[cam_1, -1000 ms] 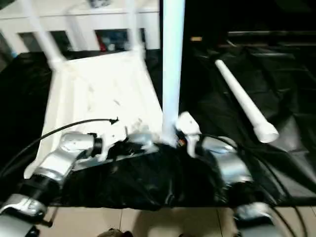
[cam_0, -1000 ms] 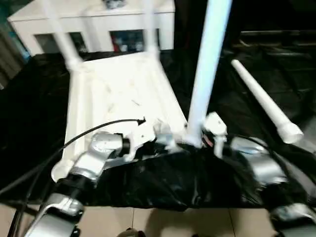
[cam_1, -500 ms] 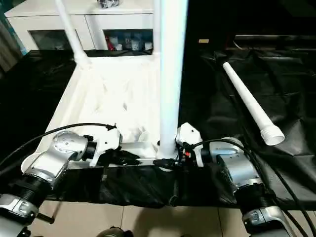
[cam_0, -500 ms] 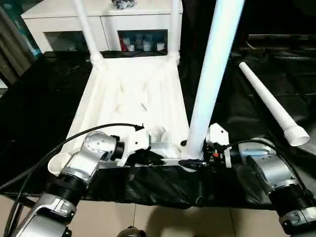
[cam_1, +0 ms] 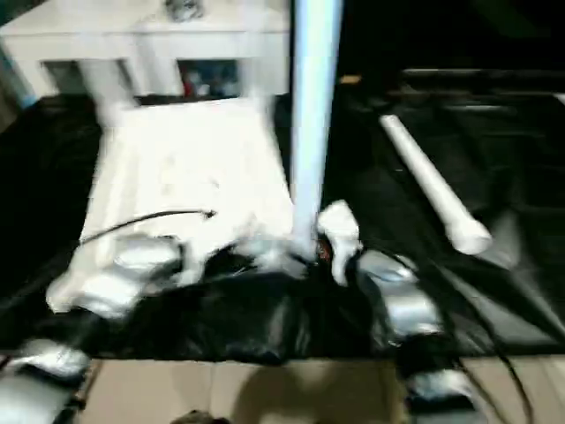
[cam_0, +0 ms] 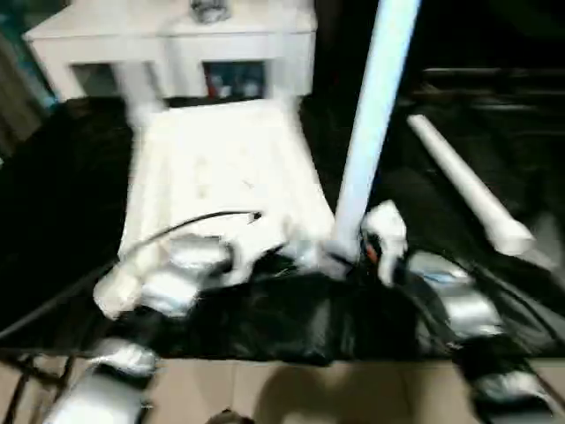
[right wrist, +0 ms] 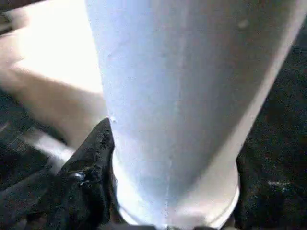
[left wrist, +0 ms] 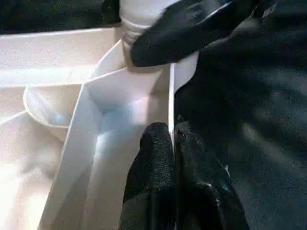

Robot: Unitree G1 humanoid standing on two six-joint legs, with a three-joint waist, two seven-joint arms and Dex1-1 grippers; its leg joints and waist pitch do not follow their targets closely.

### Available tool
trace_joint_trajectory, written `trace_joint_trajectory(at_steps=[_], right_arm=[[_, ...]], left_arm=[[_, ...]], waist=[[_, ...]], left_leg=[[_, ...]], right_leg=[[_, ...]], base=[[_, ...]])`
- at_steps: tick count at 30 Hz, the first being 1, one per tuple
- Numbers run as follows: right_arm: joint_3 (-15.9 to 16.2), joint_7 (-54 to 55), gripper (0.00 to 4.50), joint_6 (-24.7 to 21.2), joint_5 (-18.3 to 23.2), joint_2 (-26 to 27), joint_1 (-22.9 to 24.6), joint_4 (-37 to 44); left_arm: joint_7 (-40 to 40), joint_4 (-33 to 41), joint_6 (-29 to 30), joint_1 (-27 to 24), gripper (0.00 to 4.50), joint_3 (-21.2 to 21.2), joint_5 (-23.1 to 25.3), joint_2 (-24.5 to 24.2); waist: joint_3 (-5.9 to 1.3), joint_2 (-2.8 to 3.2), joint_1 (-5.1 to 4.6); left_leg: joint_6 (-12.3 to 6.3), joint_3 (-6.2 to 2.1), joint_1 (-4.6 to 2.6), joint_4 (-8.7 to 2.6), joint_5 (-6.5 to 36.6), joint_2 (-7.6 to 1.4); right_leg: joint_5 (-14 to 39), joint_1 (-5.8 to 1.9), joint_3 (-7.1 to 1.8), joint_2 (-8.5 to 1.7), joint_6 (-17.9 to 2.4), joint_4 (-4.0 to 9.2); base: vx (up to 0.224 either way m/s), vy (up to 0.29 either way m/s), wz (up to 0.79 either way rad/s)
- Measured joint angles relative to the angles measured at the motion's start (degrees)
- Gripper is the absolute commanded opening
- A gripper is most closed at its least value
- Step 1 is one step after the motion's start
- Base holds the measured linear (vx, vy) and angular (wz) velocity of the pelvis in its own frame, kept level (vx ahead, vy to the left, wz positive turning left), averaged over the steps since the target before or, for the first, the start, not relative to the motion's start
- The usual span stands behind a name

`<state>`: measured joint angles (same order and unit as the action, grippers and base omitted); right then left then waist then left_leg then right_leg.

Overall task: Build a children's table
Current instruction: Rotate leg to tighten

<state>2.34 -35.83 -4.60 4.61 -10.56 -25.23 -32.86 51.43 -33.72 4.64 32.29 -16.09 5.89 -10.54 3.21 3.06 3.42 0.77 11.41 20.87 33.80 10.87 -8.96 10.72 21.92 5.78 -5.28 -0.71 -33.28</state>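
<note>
The table top (cam_0: pixel 216 168) lies upside down on the black-draped surface (cam_0: pixel 53 203), ribbed underside up, so its corner sockets face upward to take legs. Left tool (left wrist: pixel 173 143) is clenched on the thin near rim of the top, one black finger either side of the wall; judged purpose: pin the top so it cannot slide or tip while a leg is pressed in. Right tool (right wrist: pixel 172 182) grasps the upright leg (cam_0: pixel 371 124) low down, just above its foot, fingers (right wrist: pixel 88 167) wrapped on both sides; leg stands near-vertical at the near right corner socket. A low grip probably gives control of the seating end. Whether the leg is fully home cannot be told. One spare leg (cam_0: pixel 463 185) lies on the cloth to the right, apart from the top. White cabinet (cam_0: pixel 177 44) stands behind.
</note>
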Motion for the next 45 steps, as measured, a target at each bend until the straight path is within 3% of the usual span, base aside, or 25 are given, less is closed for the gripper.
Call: trace_joint_trajectory(at_steps=[6, 7, 10, 14, 21, 23, 27, 33, 38, 45], right_arm=[[-3.1, 17.3, 2.7, 0.8, -2.7, 6.3, -2.1, -3.1], [-3.2, 18.6, 3.26, 1.2, -2.9, 6.7, -2.2, -3.4], [-4.2, 20.2, 3.45, 2.2, -2.7, 8.0, -2.5, -4.0], [-4.0, 19.0, 3.78, 2.8, -2.3, 8.0, -2.5, -3.7], [0.8, 6.2, 3.78, 3.6, -3.0, 2.5, -1.0, -0.5], [2.4, 0.1, 3.78, 4.1, -2.3, -0.2, 0.0, 1.3], [3.0, -5.4, 3.78, 4.9, -1.5, -2.0, 0.0, 2.0], [3.1, -6.4, 3.78, 4.8, -1.2, -2.4, 0.3, 2.0], [9.1, -28.1, 3.33, 2.2, 0.8, -11.1, -0.1, 5.9], [9.9, -31.3, 2.83, 2.4, 0.9, -10.6, -0.6, 5.2]], left_arm=[[-8.8, -1.2, 1.4, 0.9, 0.0, -0.5, 3.4, 4.6], [-9.3, -1.2, 1.4, 0.9, 0.0, -0.5, 3.5, 4.8], [-9.5, -1.1, 1.4, 0.9, 0.0, -0.5, 3.5, 5.0], [-8.0, -0.5, 0.1, 0.3, 0.0, -0.5, 3.1, 4.4], [0.0, 2.5, -1.2, -1.6, 0.0, 0.0, -0.6, -0.1], [2.8, 4.0, -1.3, -2.7, 0.0, 0.2, -2.0, -1.4], [5.4, 4.7, -1.4, -2.8, 0.0, 0.5, -2.8, -2.3], [5.7, 4.7, -1.4, -3.0, 0.0, 0.5, -2.8, -2.4], [15.8, 5.4, -3.9, -3.6, 0.0, -0.7, -5.3, -8.6], [18.0, 5.2, -3.8, -3.6, 0.0, -0.5, -5.5, -9.9]], waist=[[-0.07, 0.06, -0.38], [-0.09, 0.08, -0.37], [-0.17, 0.26, -0.3], [-0.3, 0.68, -0.17], [-0.42, 2.27, 0.02], [-0.43, 2.43, 0.21], [-0.44, 2.44, 0.69], [-0.43, 2.43, 0.92], [-0.55, 0.65, 2.0], [-0.54, 0.52, 2.96]], left_leg=[[0.0, 0.06, 0.0, -0.06, 0.0, 0.1], [0.0, 0.07, 0.0, -0.07, 0.0, 0.11], [0.0, 0.08, 0.01, -0.1, 0.0, 0.11], [0.0, 0.1, 0.06, -0.22, 0.0, 0.13], [0.01, 0.08, 0.28, -0.75, 0.0, 0.08], [-0.23, 0.08, 0.54, -0.74, -0.1, 0.05], [-0.31, 0.07, 1.21, -0.32, -0.1, 0.0], [-0.11, 0.08, 1.25, 0.01, 0.1, -0.03], [-0.34, 0.1, 1.13, 0.08, 0.0, -0.15], [-0.07, 0.19, 1.14, 0.38, 0.1, -0.14]], right_leg=[[0.0, -0.07, -0.14, 0.0, 0.0, 0.29], [0.0, -0.06, -0.16, 0.0, 0.0, 0.28], [0.0, -0.05, -0.18, 0.0, -0.1, 0.25], [-0.6, -0.02, -0.18, 0.0, -0.4, 0.22], [-0.5, 0.3, -0.03, 0.04, -0.3, 0.2], [-0.5, 0.54, 0.03, 0.04, -0.3, 0.15], [-0.5, 1.16, 0.03, 0.04, -0.3, -0.18], [-0.6, 1.15, -0.03, 0.03, -0.5, -0.3], [-0.4, 1.19, -0.02, 0.06, -0.3, -0.74], [-0.5, 1.14, -0.12, 0.01, -0.6, -0.82]], base=[[0.0, 0.0, 0.0], [0.0, 0.0, 0.0], [0.0, 0.0, 0.0], [0.0, 0.0, 0.0], [0.0, 0.0, 0.0], [0.0, 0.0, 0.0], [0.0, 0.0, 0.0], [0.0, 0.0, 0.0], [0.0, 0.0, 0.0], [0.0, 0.0, 0.0]])
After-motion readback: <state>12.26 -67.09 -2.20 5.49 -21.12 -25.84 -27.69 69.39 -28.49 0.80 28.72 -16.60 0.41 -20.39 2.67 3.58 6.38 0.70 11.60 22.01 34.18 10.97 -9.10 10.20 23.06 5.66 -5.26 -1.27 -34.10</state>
